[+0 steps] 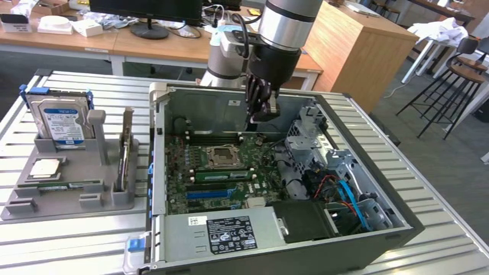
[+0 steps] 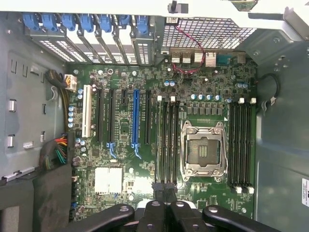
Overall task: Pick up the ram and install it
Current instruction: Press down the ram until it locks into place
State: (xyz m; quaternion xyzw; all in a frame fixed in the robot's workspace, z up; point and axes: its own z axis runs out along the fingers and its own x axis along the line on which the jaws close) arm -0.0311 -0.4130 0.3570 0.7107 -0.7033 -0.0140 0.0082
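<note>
1. Jaws: clenched fully together, with nothing seen between the fingertips (image 2: 159, 190).
2. Position: the jaws hang clear above the motherboard (image 1: 189, 166), over the end of the black memory slots (image 2: 166, 140) beside the processor socket (image 1: 217, 154). They touch nothing.
3. Ram (image 1: 221, 175): the green stick stands on edge in the memory slots, next to the socket and apart from the jaws.
4. Arm (image 1: 287, 23): silver and black, coming down from above with the wrist pointing straight into the open computer case (image 1: 162, 114).
5. Surroundings: on the slatted metal desk (image 1: 77, 86), at the exterior view's left, a grey tray (image 1: 23, 209) carries a second green stick (image 1: 67, 184), an upright card (image 1: 125, 149) and a hard drive (image 1: 59, 117).
</note>
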